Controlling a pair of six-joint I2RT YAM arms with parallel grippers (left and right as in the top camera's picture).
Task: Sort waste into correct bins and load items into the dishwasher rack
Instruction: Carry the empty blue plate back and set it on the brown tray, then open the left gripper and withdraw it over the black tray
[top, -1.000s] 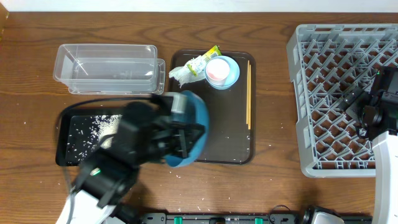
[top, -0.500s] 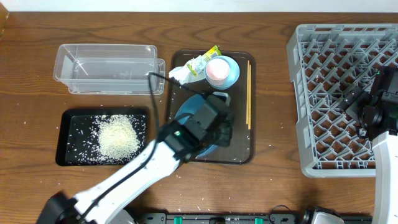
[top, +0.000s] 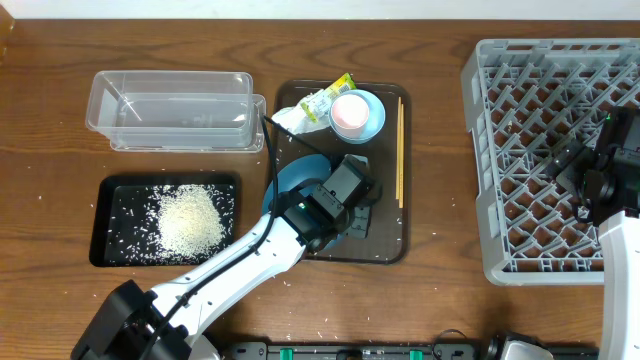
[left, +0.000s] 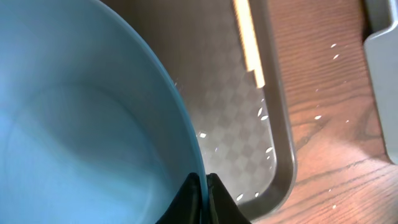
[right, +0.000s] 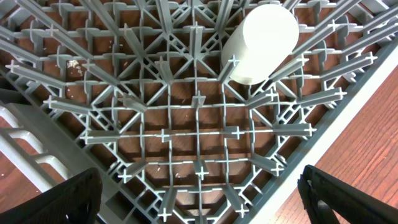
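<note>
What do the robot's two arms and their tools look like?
The left arm and right arm have smooth white links and black joint housings. A thin black cable loops off the left one, which also shows a small green light near its wrist. The left tool and right tool have black fingers.

On the wooden table (top: 440, 120), a heap of white rice (top: 190, 218) lies in the black tray (top: 112, 240), just beside the clear plastic tub (top: 100, 100). The left arm reaches over the brown serving tray (top: 385, 235), its tool (top: 352, 205) covering the right part of the dark-blue dish (top: 290, 185). Beyond the dish a pink cup (top: 349, 112) stands in the light-blue bowl (top: 374, 118), with a crumpled tissue (top: 293, 119) and a yellow-green wrapper (top: 338, 88) at its left. Chopsticks (top: 400, 150) lie along the tray's right side. The right tool (top: 580, 175) hangs over the grey dishwasher rack (top: 520, 90).
</note>
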